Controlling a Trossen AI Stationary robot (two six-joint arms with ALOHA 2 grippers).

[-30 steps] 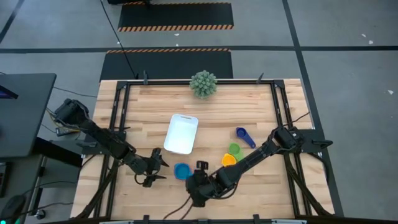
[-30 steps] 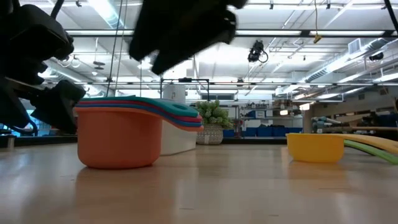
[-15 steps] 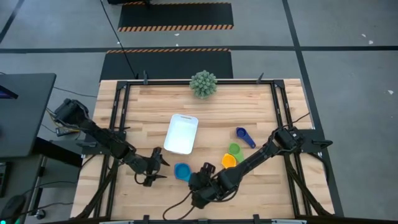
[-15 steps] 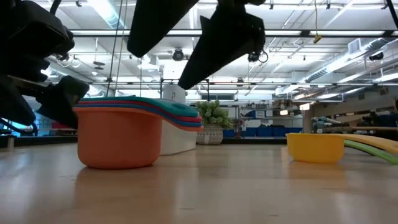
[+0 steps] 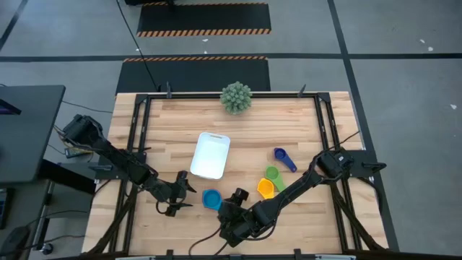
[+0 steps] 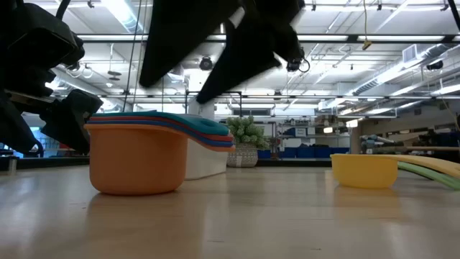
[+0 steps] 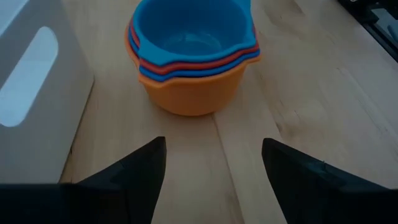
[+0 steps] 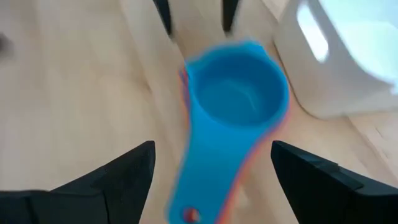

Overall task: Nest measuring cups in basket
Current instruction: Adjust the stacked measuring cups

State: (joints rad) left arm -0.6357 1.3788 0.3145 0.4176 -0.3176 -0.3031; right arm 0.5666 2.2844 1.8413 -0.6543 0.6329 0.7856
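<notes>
A stack of nested measuring cups, orange at the bottom with red and blue ones inside it, stands on the wooden table near its front edge, just in front of the white basket and outside it. The left gripper sits low on the table just beside the stack, its 2 fingers spread wide and holding nothing. The right gripper hangs above the table on the stack's other side, its fingers wide apart and empty, with the cups' handles pointing toward it. 3 more cups lie loose to the right: a yellow cup, a green cup touching it, and a dark blue cup near them. A spiky green ball plant stands at the table's far edge.
</notes>
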